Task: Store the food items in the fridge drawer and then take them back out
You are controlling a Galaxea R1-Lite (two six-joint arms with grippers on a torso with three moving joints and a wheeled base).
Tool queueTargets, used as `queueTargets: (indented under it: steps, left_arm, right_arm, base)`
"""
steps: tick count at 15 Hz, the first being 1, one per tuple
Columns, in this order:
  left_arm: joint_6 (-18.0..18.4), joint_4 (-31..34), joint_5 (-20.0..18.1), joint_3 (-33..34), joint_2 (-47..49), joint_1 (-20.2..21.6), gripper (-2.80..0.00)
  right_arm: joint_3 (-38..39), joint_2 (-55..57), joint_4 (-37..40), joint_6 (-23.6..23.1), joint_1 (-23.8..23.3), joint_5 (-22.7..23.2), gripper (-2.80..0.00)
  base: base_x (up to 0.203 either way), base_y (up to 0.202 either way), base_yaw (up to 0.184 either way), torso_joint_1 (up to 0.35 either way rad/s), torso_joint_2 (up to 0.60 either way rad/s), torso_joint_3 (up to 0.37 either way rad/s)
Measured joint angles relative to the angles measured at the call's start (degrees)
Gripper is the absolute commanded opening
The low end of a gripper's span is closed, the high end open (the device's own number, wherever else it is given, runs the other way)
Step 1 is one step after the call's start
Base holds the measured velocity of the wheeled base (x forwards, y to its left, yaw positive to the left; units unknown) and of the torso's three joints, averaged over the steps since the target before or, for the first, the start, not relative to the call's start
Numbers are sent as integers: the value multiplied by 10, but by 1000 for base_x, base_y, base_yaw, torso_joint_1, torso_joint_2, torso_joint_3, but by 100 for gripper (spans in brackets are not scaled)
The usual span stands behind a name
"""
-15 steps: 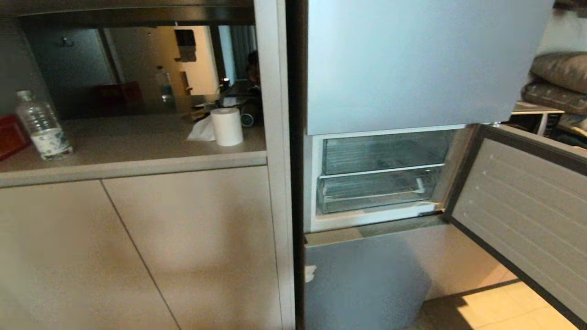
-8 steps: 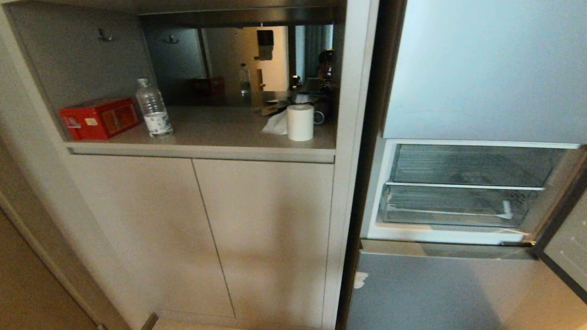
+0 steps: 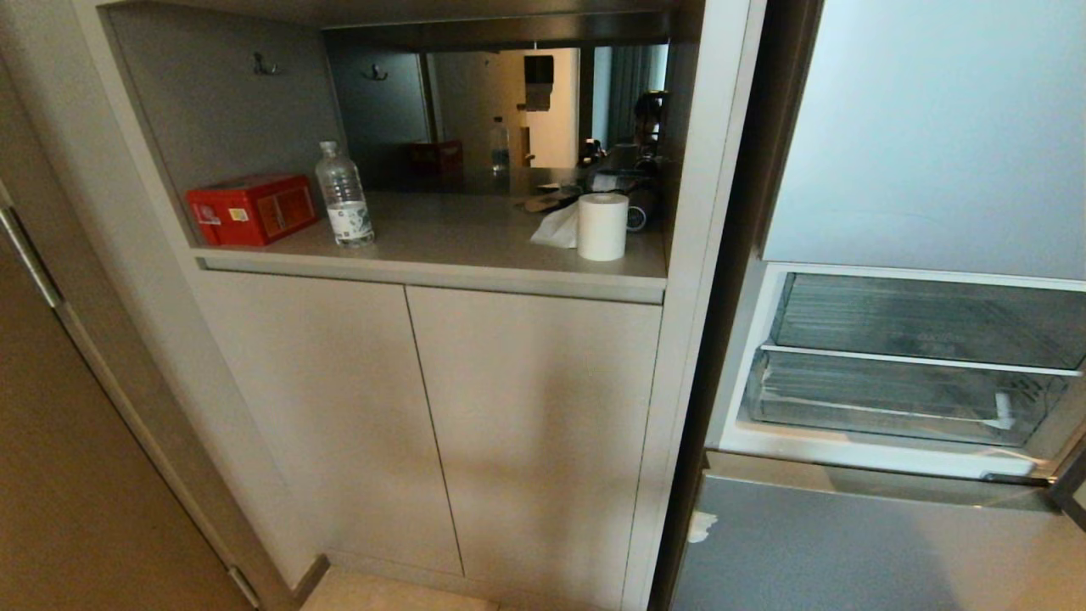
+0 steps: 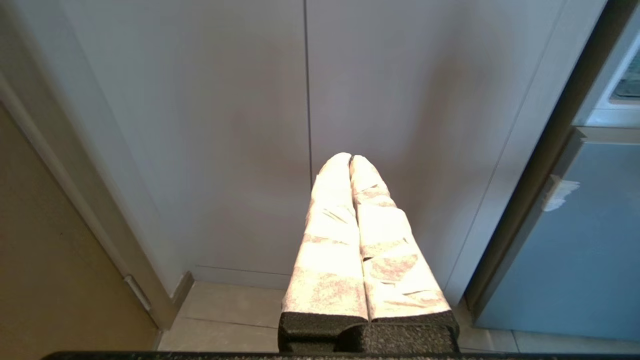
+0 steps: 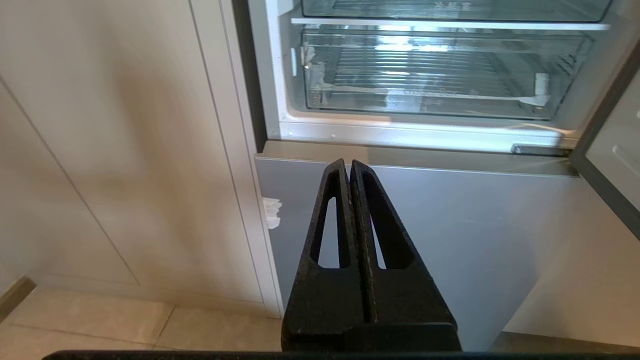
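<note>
Our right gripper point(image 5: 350, 162) was pressed together with nothing between its black fingers, pointing at the grey lower fridge door point(image 5: 425, 240) just below the open compartment. Our left gripper point(image 4: 350, 157) was likewise pressed together and empty, its white-wrapped fingers aimed at the seam between the two cabinet doors point(image 4: 305, 100) beside the fridge. Neither arm showed in our head view.

Beyond the right gripper sat the fridge drawer point(image 5: 430, 92), the lower of two clear drawers in the lit compartment, with faint grey lettering on its front and a ribbed floor; it looked pushed in, and we could see nothing red inside it. The upper clear drawer point(image 3: 925, 318) sat directly above it. In our head view the fridge drawer point(image 3: 899, 407) lay far to the right, while the cabinet niche took the middle, holding a red box point(image 3: 250, 209), a water bottle point(image 3: 344, 197) and a paper roll point(image 3: 601, 226).

We could find neither food item, the round red ball nor the crinkly packet, in any view. We judged the task hardly started: the items had to be found, picked up, stored in the drawer and then taken back out, all of it left to do
</note>
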State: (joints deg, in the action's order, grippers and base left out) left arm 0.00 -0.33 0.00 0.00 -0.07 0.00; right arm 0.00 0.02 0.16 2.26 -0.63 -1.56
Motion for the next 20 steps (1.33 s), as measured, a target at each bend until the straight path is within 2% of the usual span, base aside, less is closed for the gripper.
queueTargets:
  steps: [11, 20]
  left_arm:
    - [0, 0, 0, 0, 0, 0, -280]
    - [0, 0, 0, 0, 0, 0, -280]
  right_arm:
    - [0, 0, 0, 1, 0, 0, -280]
    - [0, 0, 0, 2, 0, 0, -280]
  base:
    - [0, 0, 0, -134, 274, 138]
    - [0, 0, 0, -200, 410, 206]
